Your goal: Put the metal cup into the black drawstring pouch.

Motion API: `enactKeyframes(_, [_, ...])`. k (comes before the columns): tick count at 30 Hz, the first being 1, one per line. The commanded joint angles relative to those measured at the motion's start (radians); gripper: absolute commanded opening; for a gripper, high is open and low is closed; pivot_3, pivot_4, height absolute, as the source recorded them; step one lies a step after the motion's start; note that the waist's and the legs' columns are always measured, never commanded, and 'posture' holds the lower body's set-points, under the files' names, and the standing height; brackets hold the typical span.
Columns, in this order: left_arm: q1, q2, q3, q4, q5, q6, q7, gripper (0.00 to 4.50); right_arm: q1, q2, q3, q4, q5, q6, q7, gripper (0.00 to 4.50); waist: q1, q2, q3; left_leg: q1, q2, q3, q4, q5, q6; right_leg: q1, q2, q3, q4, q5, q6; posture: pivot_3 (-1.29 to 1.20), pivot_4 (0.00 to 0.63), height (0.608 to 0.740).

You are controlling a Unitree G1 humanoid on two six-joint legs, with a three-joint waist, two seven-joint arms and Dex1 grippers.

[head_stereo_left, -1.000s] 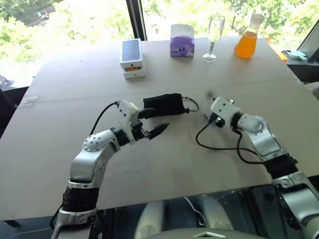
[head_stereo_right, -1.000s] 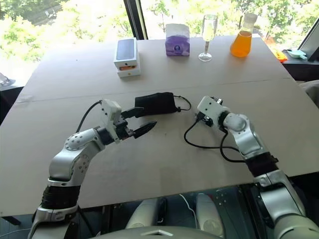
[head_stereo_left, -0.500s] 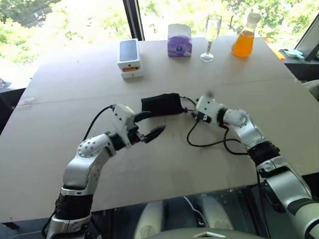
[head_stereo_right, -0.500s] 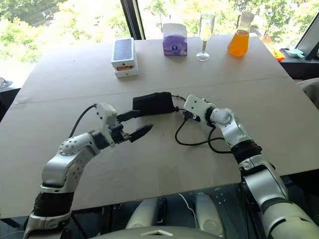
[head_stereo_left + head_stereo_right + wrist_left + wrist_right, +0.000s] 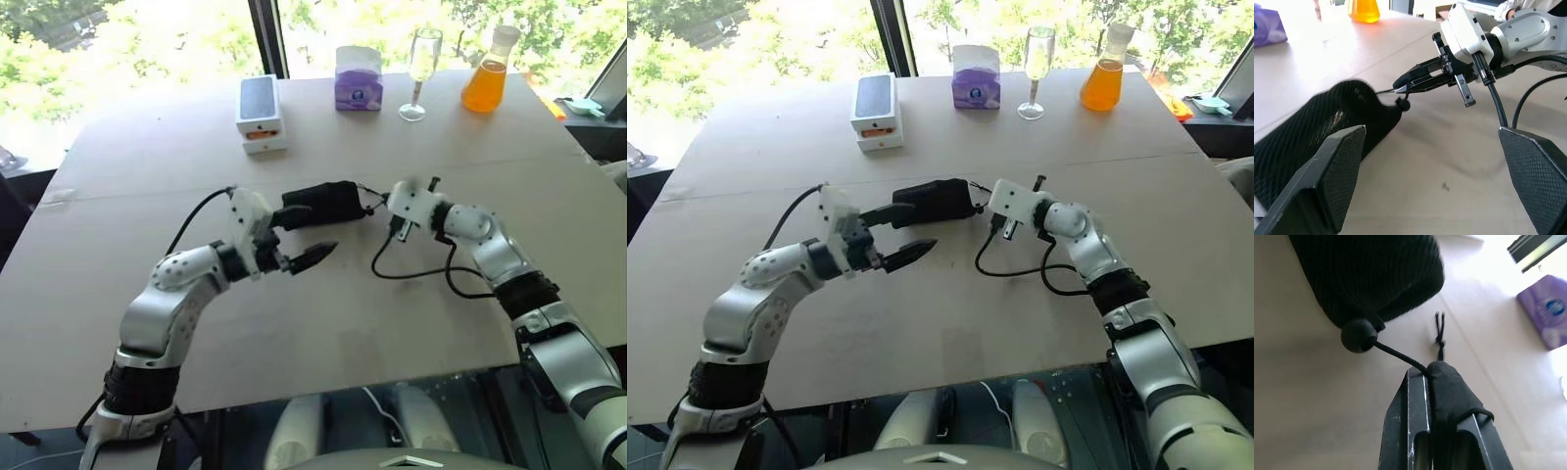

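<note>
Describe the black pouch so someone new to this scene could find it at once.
On the brown table, look to the middle, between the two arms. The black drawstring pouch lies there, its cord pinched in the shut right gripper. It is the table's one soft black thing; the white box stands farther back.

Black pouch (image 5: 933, 200) between two pincers

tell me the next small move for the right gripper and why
Probably a gentle pull on the cord, away from the pouch. The right gripper is shut on the cord just past the bead, and the pouch mouth doesn't look cinched. The left gripper is open beside the pouch.
</note>
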Motion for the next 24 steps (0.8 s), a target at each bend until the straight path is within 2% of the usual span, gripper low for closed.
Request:
enactKeyframes(1, [-0.092,-0.015,-0.054,0.001,0.044,0.033,0.047,4.5,0.026,-0.03,-0.052,-0.225,0.014,0.094,0.012,0.04,-0.001,0.0,0.0,0.0,0.0,0.0,0.0,0.0,0.0,0.0,0.0,0.0,0.0,0.0,0.0,0.0,0.15,0.74])
enactKeyframes(5, [-0.229,-0.059,-0.133,0.135,0.104,0.041,0.058,4.5,0.043,-0.042,-0.062,-0.374,0.005,0.206,0.02,0.04,-0.001,0.0,0.0,0.0,0.0,0.0,0.0,0.0,0.0,0.0,0.001,0.0,0.0,0.0,0.0,0.0,0.15,0.74])
enactKeyframes(12, [-0.425,-0.136,-0.218,0.414,0.208,-0.106,-0.019,4.5,0.053,-0.046,-0.048,-0.469,-0.023,0.294,0.011,0.04,-0.001,0.0,0.0,0.0,-0.001,0.0,0.0,0.001,-0.001,0.0,0.001,0.0,0.0,0.0,0.0,0.0,0.15,0.74])
enactKeyframes(23, [-0.498,-0.226,-0.227,0.605,0.256,-0.232,-0.08,4.5,0.066,-0.039,-0.04,-0.524,-0.039,0.351,0.009,0.04,-0.002,0.0,0.0,-0.003,-0.001,0.001,0.0,0.002,-0.004,-0.003,0.001,0.0,0.0,0.0,0.0,0.0,0.15,0.74])
enactKeyframes(24, [-0.503,-0.236,-0.224,0.618,0.258,-0.237,-0.078,4.25,0.066,-0.039,-0.04,-0.526,-0.039,0.353,0.01,0.01,-0.002,0.0,0.0,-0.004,-0.001,0.001,0.0,0.002,-0.004,-0.004,0.001,0.0,0.0,0.0,0.0,0.0,0.15,0.74])
